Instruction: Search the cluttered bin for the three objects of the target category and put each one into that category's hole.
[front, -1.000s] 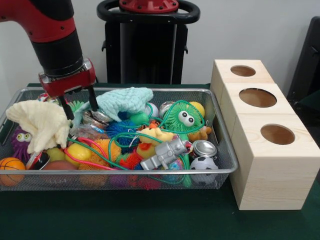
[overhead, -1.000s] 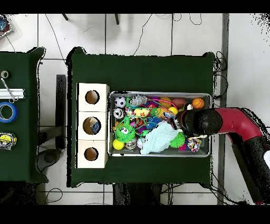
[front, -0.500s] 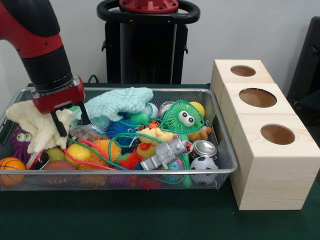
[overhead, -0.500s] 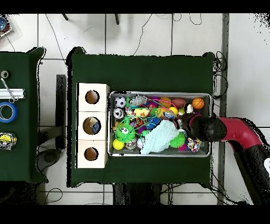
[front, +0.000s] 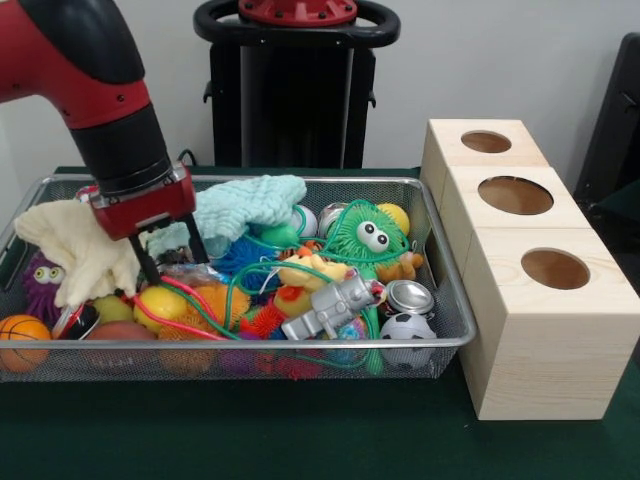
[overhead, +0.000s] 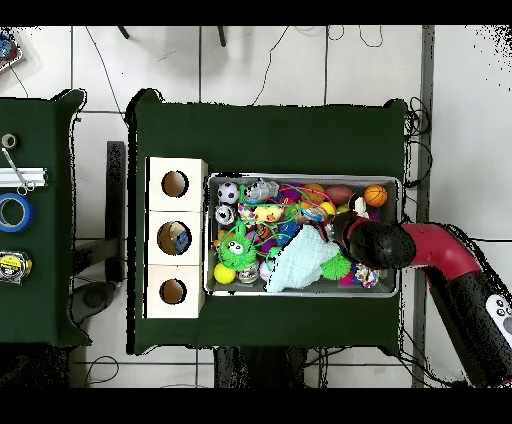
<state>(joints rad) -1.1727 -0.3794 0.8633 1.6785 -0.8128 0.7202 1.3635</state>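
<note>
Front view: the gripper (front: 172, 258) is down in the left part of the wire-mesh bin (front: 440, 270), its two dark fingers (front: 150, 263) apart with nothing between them, tips among a yellow ball (front: 160, 303) and a crinkled foil wrapper, just beside a cream cloth (front: 80, 250). A mint cloth (front: 245, 205), a green googly-eyed fuzzy toy (front: 365, 235), a grey robot figure (front: 335, 305), a small soccer ball (front: 405, 328) and a basketball (front: 20, 340) crowd the rest. The wooden box (front: 530, 300) with three holes stands against the bin's end on the green bench (front: 300, 430); its holes look empty from here.

Overhead view: the arm covers the gripper. Something blue shows inside the middle hole (overhead: 174, 238), so one piece is probably sorted already. Which category is the target cannot be told; the search looks far from finished.
</note>
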